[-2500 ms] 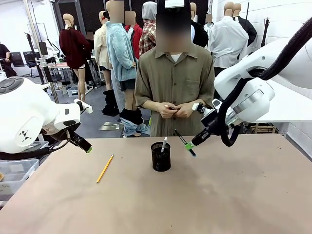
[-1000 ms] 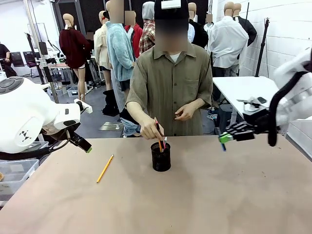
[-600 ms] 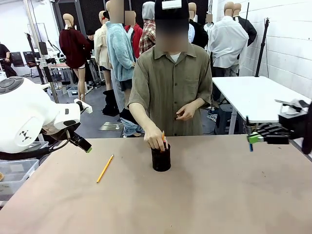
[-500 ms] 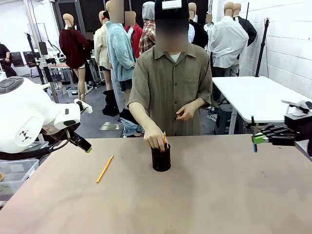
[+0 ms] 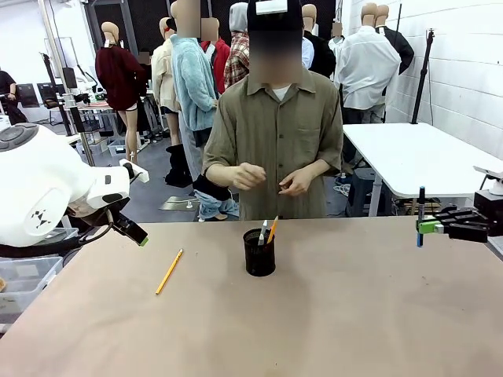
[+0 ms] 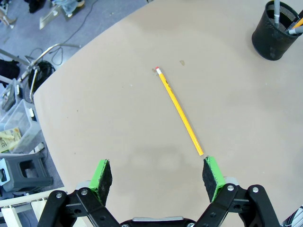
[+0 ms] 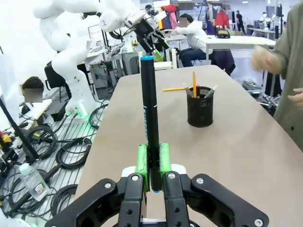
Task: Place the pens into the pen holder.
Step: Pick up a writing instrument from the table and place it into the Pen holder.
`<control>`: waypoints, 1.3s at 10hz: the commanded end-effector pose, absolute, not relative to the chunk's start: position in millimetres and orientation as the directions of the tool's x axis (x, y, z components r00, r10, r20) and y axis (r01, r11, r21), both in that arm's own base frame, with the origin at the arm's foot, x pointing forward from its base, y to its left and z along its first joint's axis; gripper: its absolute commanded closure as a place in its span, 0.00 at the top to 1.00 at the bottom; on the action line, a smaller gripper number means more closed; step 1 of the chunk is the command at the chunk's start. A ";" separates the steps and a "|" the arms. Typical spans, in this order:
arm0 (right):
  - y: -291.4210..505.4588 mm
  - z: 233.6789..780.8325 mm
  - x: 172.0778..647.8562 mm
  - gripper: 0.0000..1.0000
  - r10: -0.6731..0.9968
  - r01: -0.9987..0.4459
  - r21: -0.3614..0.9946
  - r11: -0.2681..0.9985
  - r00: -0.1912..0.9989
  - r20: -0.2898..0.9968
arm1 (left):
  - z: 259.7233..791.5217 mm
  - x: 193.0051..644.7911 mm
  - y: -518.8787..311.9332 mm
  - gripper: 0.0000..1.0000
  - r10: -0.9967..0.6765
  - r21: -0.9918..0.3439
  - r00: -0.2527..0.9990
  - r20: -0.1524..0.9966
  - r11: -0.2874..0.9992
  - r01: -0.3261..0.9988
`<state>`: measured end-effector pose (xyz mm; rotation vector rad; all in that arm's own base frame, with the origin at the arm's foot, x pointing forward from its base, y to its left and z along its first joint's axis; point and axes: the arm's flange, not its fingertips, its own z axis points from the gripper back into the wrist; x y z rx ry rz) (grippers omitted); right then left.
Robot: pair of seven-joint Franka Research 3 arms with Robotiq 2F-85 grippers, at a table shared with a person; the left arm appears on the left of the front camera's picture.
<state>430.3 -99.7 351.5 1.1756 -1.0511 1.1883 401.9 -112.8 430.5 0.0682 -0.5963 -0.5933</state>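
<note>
Yellow pencil (image 5: pixel 169 272) lies flat on the bench (image 5: pixel 354 314), left of the middle. In the front view its long axis runs on a slant from near-left to far-right. In the left wrist view the pencil (image 6: pixel 180 110) has its pink eraser end pointing away from the fingers, and its other end lies close by one green pad.

A dark pen (image 5: pixel 421 215) is held upright in the air above the bench's right edge, its long axis vertical and its blue tip on top. The right end effector (image 5: pixel 428 227) is clamped on it near its lower end. The right wrist view shows the pen (image 7: pixel 150 132) pinched between the two green pads of that end effector (image 7: pixel 152 161) and rising crosswise to the fingers.

At mid-bench the pen holder (image 5: pixel 259 252), a black mesh cup, stands upright, well apart from both loose pens. Inside it an orange pencil (image 5: pixel 271 230) leans to the right, and a whitish-grey pen (image 5: pixel 262 233) stands beside it, nearly upright, with another grey pen. All stick out above the rim. From the left wrist view the holder (image 6: pixel 276 29) sits far off, with the orange pencil and two grey pens showing inside.

The left end effector (image 5: pixel 135 232) hangs over the bench's left side with its jaws wide apart and nothing between them (image 6: pixel 157 174).

The person's hands (image 5: pixel 248 177) are raised at chest height, clear of the holder.
</note>
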 end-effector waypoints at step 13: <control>58.5 384.2 499.4 0.00 0.206 -0.997 0.049 -0.063 0.035 0.978 | 427.6 401.3 -112.4 1.00 -0.544 0.231 0.662 0.516 0.833 0.503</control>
